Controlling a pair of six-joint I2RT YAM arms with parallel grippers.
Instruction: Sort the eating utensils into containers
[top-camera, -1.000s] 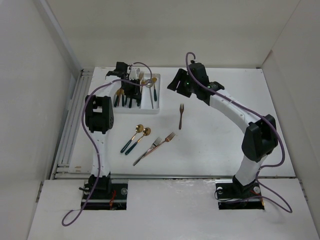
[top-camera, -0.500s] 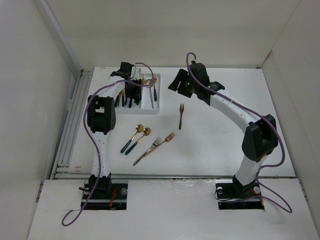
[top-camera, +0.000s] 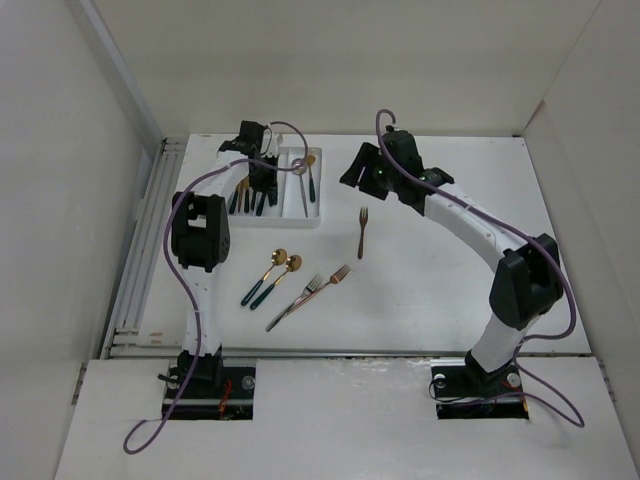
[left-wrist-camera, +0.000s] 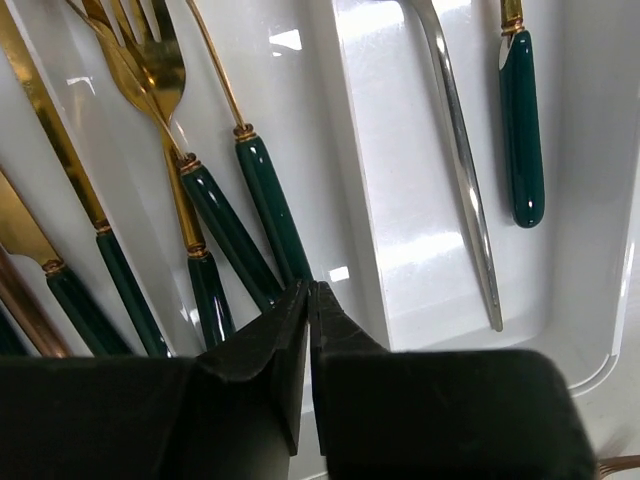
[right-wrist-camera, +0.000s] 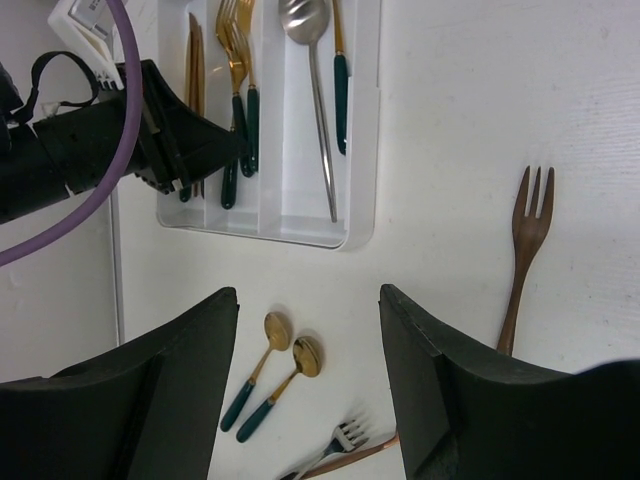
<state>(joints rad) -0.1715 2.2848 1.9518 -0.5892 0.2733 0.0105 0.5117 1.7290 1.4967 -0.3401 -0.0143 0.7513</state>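
The white tray (top-camera: 301, 221) lies at the back left with three long compartments. My left gripper (top-camera: 262, 183) is low over its middle compartment; in the left wrist view it (left-wrist-camera: 310, 290) is shut with nothing between the fingers, just above the green handles of gold forks (left-wrist-camera: 215, 215). Knives (left-wrist-camera: 60, 200) lie in the left compartment. A silver spoon (left-wrist-camera: 460, 160) and a green-handled utensil (left-wrist-camera: 522, 120) lie in the right one. My right gripper (right-wrist-camera: 308, 295) is open and empty, high above the table. Below it lie two gold spoons (right-wrist-camera: 270, 380) and a copper fork (right-wrist-camera: 525, 250).
Two more utensils, fork ends showing, (top-camera: 310, 293) lie crossed on the table near the spoons (top-camera: 268, 275). The copper fork (top-camera: 362, 231) lies alone right of the tray. White walls close in the table at the left, back and right.
My left gripper has stayed nearly in place over the tray's middle compartment. A fork head seen at the tray's far end no longer sticks out. The right arm barely moved.
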